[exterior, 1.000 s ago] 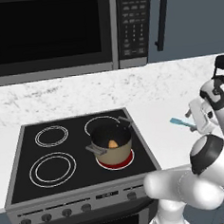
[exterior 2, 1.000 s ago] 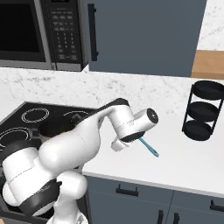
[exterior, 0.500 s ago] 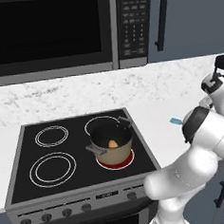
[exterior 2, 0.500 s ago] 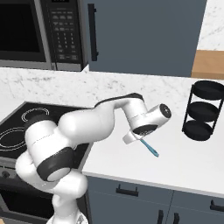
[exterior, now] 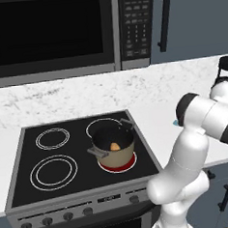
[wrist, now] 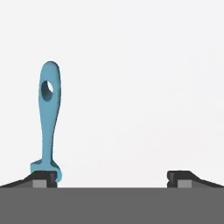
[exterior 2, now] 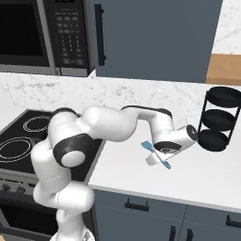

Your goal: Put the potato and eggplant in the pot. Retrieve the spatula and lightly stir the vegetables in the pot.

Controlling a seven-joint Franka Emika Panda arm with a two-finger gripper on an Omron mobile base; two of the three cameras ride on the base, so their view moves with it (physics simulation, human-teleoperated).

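Thin flat teal spatula (wrist: 49, 118), holed handle – open gripper (wrist: 113, 177)

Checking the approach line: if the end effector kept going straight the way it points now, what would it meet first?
Probably the bare white counter, midway between its open fingers. The spatula lies off-centre, in line with one fingertip, so that finger might strike it first; depth is unclear.
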